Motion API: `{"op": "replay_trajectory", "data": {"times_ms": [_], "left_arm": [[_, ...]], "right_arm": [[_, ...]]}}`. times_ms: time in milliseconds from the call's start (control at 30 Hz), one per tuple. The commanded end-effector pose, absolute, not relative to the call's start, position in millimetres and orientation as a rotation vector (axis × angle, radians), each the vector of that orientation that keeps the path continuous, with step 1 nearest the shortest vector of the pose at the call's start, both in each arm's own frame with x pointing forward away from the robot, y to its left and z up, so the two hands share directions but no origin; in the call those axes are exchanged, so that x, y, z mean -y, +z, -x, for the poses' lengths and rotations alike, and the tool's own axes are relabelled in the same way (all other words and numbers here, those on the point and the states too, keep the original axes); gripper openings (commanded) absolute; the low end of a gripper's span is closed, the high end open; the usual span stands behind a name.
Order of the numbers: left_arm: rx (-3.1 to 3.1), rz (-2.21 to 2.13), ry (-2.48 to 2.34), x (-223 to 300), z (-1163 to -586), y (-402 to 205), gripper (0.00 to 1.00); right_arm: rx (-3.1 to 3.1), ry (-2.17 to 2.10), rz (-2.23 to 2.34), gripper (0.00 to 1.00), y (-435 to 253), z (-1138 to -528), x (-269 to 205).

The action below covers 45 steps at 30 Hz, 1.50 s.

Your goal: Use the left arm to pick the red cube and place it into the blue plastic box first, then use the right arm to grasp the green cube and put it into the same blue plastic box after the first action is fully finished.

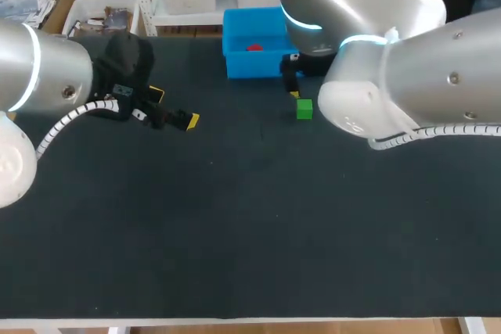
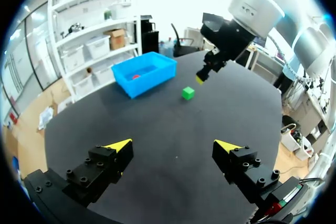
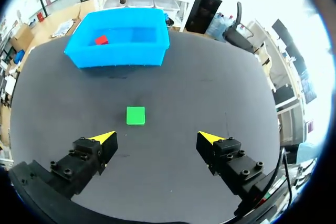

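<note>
red cube point(image 3: 101, 40) in blue box point(image 3: 119, 57), left end effector point(image 2: 173, 145) and right end effector point(image 3: 156, 136) gaping empty

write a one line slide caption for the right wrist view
Open right gripper with the green cube just ahead, red cube already in the blue plastic box.

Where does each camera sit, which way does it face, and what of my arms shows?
Head view: above and behind the robot, looking down on the table; left arm and right arm enter from its sides.
Left wrist view: on the left wrist, looking along the open left gripper toward the blue box; the right arm shows ahead.
Right wrist view: on the right wrist, looking past the open right gripper at the green cube.
Shared: all three show the green cube and the red cube inside the blue box.
</note>
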<state>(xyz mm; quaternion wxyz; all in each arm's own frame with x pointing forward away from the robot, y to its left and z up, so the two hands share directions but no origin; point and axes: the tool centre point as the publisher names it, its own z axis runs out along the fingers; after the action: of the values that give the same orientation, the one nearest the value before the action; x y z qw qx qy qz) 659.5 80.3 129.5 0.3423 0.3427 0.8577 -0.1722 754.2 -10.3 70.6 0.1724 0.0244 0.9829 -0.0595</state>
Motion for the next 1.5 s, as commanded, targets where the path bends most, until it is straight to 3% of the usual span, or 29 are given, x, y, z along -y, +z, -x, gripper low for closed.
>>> {"op": "replay_trajectory", "data": {"times_ms": [33, 600, 1500], "left_arm": [[-2.224, -0.894, -0.457, -82, -660, 129, 1.0], [-2.224, -0.894, -0.457, -82, -660, 129, 1.0], [-2.224, -0.894, -0.457, -82, -660, 129, 1.0]], "right_arm": [[-2.801, -0.092, -0.097, 1.0, 63, -752, 12], [-2.816, 0.002, -0.068, 1.0, 34, -754, 0], [-2.788, -0.025, 0.013, 1.0, -20, -811, -5]]}}
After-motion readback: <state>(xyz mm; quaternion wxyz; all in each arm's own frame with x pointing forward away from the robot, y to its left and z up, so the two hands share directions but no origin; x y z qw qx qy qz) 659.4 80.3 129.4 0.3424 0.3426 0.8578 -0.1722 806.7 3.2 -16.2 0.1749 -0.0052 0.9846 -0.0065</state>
